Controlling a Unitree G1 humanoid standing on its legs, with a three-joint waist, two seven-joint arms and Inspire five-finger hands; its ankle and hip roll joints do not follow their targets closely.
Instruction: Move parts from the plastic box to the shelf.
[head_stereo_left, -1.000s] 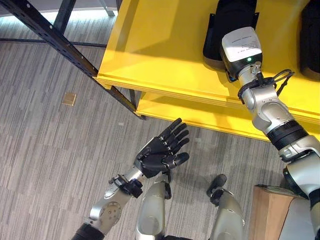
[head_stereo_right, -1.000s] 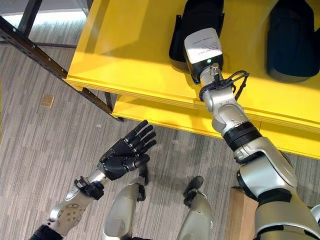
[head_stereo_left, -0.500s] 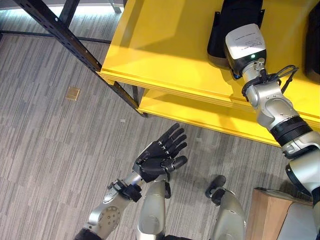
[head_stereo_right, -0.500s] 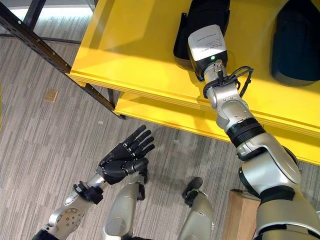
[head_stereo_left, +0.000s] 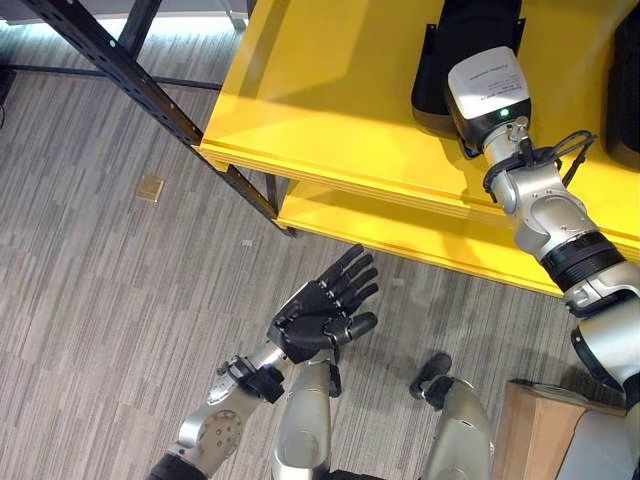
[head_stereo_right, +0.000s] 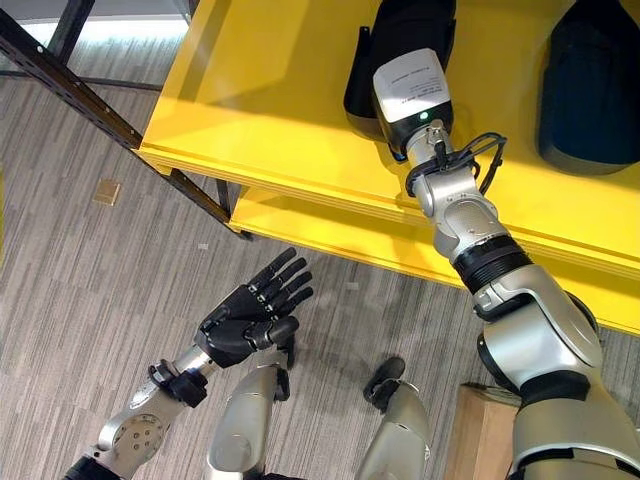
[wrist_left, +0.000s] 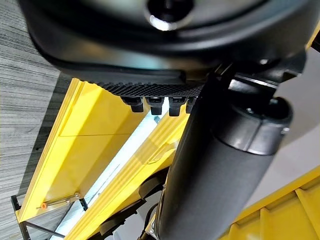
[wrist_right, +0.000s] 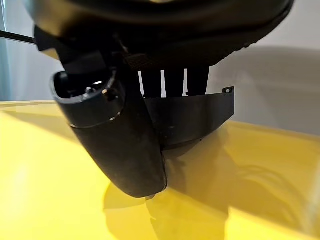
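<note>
**Right Hand on a Black Part, Upper Shelf Board**

On the upper board of the yellow shelf (head_stereo_left: 330, 90), a black moulded part (head_stereo_right: 400, 40) lies flat, and the right arm reaches over the board's front edge to it. The right hand (wrist_right: 125, 135) rests against this part: in the right wrist view the thumb lies down across the part's near wall, and the fingers (wrist_right: 172, 82) run straight behind the wall's rim, with bright gaps between them. The fingertips are hidden behind the part — whether the hand grips it or merely touches it cannot be told. In the eye views the white wrist housing covers the hand itself.

A second black part (head_stereo_right: 590, 90) sits on the same board, well apart from the first, toward the robot's right. A lower yellow board (head_stereo_left: 400, 230) shows beneath the upper one, and a dark perforated steel upright (head_stereo_left: 130, 75) slants along the shelf's left side.

The left hand (head_stereo_left: 320, 310) hangs over the grey striped floor (head_stereo_left: 100, 300), well clear of the shelf — palm facing inward, fingers straight and spread, thumb extended, holding nothing. A small tan square (head_stereo_left: 150, 188) lies on the floor left of the shelf. A pale wooden box corner (head_stereo_left: 540, 430) shows at the lower right.
</note>
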